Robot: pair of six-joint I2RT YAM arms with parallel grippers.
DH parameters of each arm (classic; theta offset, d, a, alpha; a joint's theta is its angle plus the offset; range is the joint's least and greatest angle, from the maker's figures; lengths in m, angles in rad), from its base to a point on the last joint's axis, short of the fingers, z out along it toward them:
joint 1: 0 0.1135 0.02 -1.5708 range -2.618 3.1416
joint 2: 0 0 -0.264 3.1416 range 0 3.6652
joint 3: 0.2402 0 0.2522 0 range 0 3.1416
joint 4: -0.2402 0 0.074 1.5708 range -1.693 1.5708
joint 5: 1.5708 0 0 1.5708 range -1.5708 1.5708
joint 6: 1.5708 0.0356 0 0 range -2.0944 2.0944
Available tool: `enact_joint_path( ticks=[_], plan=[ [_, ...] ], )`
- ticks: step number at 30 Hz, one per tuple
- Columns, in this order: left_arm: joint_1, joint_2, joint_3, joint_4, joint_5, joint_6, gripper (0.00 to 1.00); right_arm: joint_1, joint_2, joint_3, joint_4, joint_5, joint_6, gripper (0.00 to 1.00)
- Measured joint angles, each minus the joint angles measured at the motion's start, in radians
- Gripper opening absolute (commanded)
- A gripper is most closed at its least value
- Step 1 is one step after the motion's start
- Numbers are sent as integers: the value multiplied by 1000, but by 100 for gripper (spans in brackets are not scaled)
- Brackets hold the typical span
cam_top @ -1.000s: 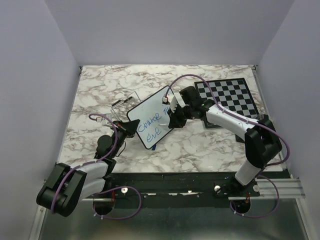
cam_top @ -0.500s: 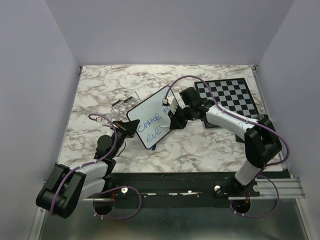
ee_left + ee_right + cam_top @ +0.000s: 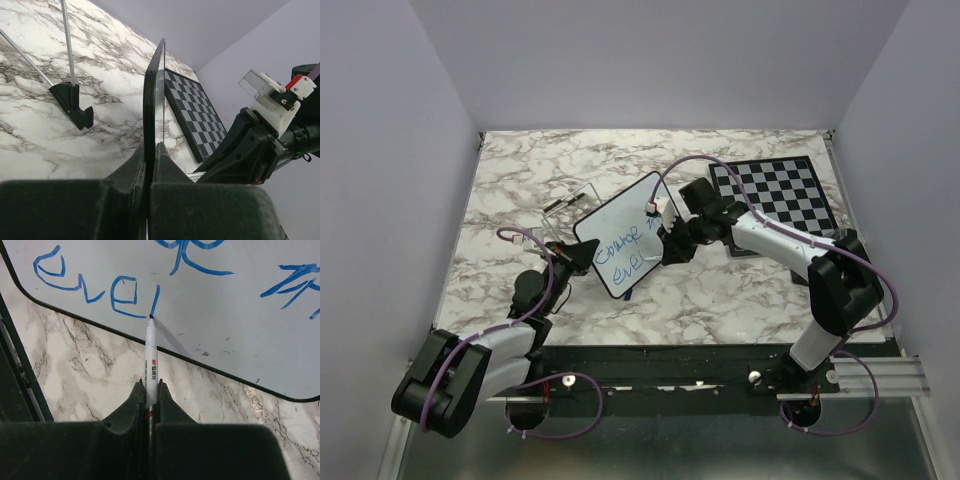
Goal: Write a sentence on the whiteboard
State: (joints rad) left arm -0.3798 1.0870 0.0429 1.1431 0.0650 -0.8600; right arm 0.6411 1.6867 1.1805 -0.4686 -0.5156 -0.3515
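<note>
Whiteboard (image 3: 632, 215), location? (Inspector)

Near the middle of the marble table (image 3: 510, 190), just left of the chessboard (image 3: 775, 190). Turned diagonally, held at a tilt rather than flat, written face toward the right gripper (image 3: 150, 387). Cannot tell whether any corner rests on the tabletop. (Assistant)

State of the left gripper (image 3: 151, 150)? (Inspector)

Clenched on the board's near edge, one finger against each face. Seen edge-on from the left wrist, with the thin black frame rising straight up out of the grip. (Assistant)

And the right one? (Inspector)

Pinched tight around a white marker (image 3: 151, 352), barrel trapped between both fingers, tip pointing away from the wrist. Tip pressed to the board at the lower end of the last blue stroke. (Assistant)

Condition of the sentence (image 3: 620, 245)? (Inspector)

Blue handwriting in two uneven lines along the board's length. Lower line: a few looped letters, then one short slanted stroke, close to the black rim. Upper line only partly inside the right wrist view, not legible with certainty. (Assistant)

Anything else on the surface? (Inspector)

A black foot with two thin metal rods (image 3: 75, 105) on the marble, on the board's back side and apart from it. Chessboard flat at the far right of the table. (Assistant)
</note>
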Motion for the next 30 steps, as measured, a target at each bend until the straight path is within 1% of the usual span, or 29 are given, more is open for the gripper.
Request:
enact_joint_path(
  ticks=[14,19,30],
  plan=[
    [0,1,0,3,0,-1,0,2,2,34,-4,8,5,0],
    [0,0,0,3,0,-1,0,2,7,61,-2,33,18,1],
    [0,0,0,1,0,-1,0,0,12,64,0,57,46,0]
  ],
)
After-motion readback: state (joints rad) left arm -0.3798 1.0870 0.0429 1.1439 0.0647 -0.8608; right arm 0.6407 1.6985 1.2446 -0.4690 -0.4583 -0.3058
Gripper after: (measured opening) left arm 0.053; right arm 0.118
